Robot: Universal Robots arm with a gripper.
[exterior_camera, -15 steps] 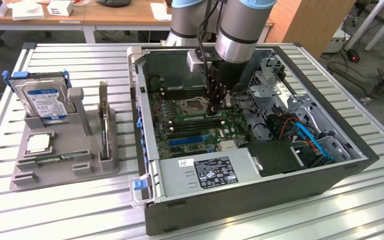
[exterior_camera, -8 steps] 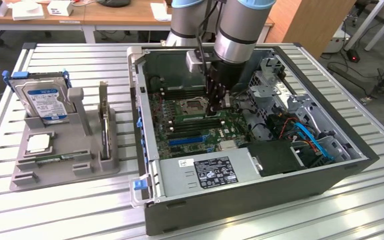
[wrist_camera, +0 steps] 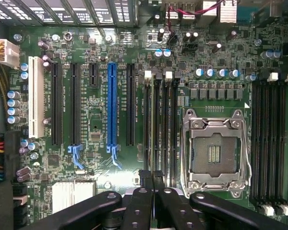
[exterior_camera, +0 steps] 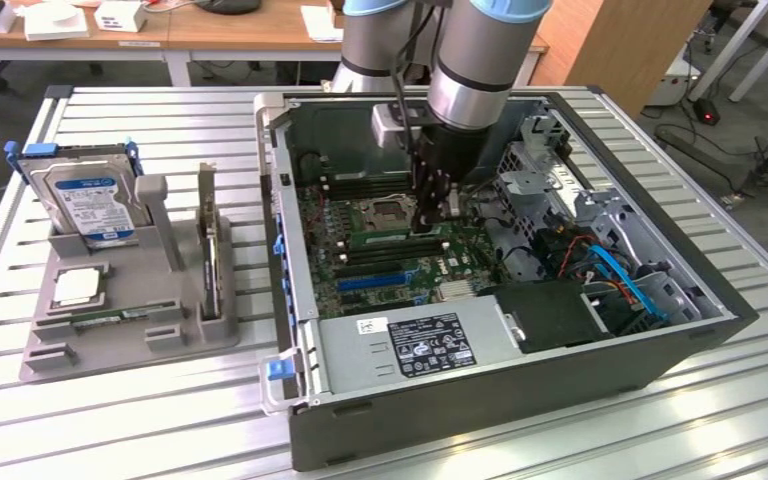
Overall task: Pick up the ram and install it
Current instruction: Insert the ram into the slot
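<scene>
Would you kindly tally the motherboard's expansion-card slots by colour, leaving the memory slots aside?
White slot: 1
Blue slot: 1
Black slots: 4
Total: 6

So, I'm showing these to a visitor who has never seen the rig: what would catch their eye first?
The open computer case on the slatted table, with the robot arm reaching straight down into it, stands out first. Its shut fingers are over the memory slots beside the empty processor socket. On the exterior view's left, a grey tray holds a blue-labelled hard drive.
</scene>
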